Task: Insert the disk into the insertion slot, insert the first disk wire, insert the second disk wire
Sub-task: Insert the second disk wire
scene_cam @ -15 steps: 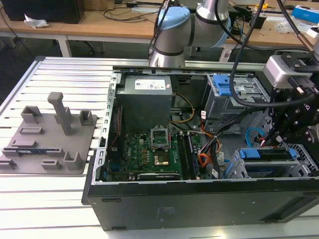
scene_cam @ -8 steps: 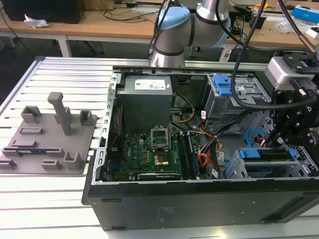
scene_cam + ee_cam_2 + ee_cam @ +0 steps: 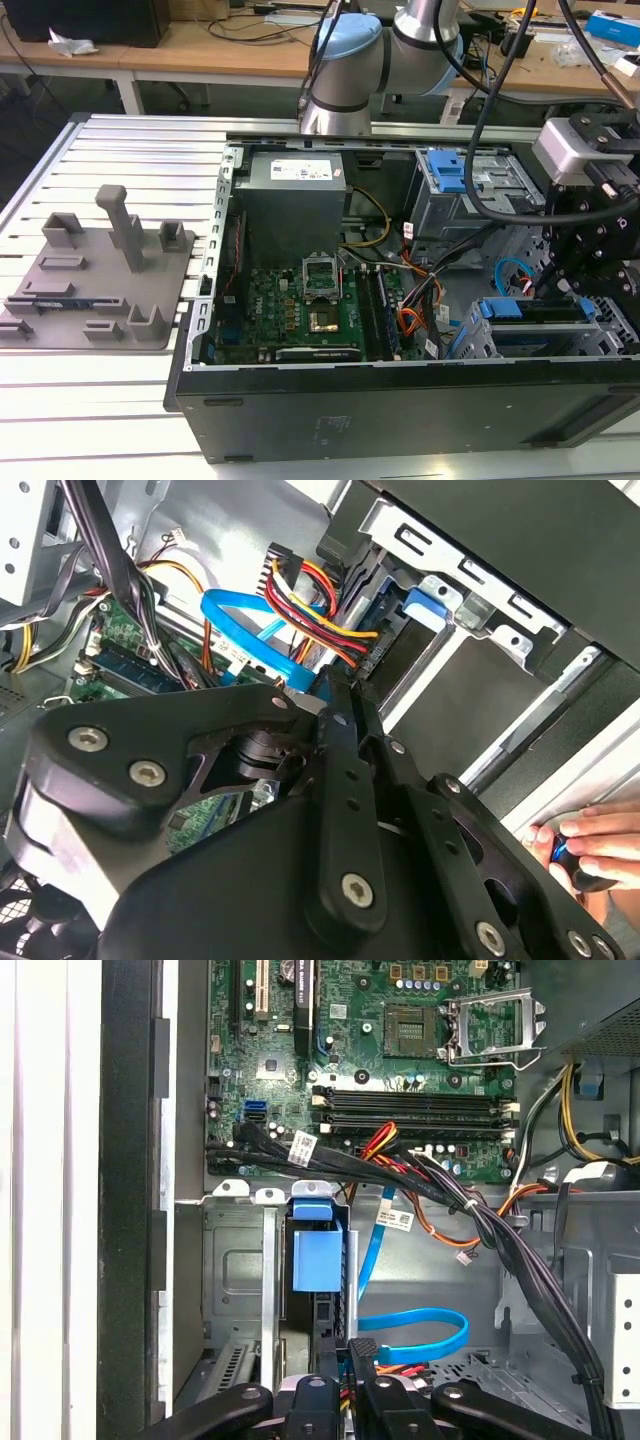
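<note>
**Blue-framed disk seated in its bay, wires crowding the plug end**

Blue carrier marks the disk, already sitting in the insertion slot. The fingers look nearly closed at its rear edge; what they grip I cannot tell. Beside them loops the second disk wire. The first disk wire bunches close by, beside the disk bay.

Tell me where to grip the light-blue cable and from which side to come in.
Probably grip the light-blue cable close to its plug end by the gripper, pinching across its flat faces, since it is a thin ribbon. Come from the open side of the case, clear of the black wire bundle crossing beside the loop.
</note>
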Robot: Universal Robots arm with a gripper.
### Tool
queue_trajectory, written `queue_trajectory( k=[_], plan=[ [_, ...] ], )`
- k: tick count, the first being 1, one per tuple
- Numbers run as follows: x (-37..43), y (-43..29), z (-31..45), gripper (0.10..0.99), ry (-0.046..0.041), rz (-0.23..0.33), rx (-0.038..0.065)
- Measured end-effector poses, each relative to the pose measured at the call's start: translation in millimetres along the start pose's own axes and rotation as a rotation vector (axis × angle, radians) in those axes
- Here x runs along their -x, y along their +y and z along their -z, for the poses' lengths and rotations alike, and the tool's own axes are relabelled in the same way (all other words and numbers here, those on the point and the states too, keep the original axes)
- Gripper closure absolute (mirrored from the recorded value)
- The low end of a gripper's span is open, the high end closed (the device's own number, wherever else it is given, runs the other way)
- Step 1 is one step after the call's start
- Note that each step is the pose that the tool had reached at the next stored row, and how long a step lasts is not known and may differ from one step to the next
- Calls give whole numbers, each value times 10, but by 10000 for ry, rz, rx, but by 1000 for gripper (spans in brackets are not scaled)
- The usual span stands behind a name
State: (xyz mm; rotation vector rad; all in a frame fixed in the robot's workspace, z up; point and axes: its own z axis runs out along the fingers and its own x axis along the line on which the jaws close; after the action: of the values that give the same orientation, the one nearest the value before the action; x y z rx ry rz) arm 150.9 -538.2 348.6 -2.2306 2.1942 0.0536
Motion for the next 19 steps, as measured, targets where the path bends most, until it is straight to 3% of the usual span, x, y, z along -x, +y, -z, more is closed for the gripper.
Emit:
queue_trajectory(
  k=[19],
  plan=[
    [-19,-6,-25,925,0,0,0]
  ],
)
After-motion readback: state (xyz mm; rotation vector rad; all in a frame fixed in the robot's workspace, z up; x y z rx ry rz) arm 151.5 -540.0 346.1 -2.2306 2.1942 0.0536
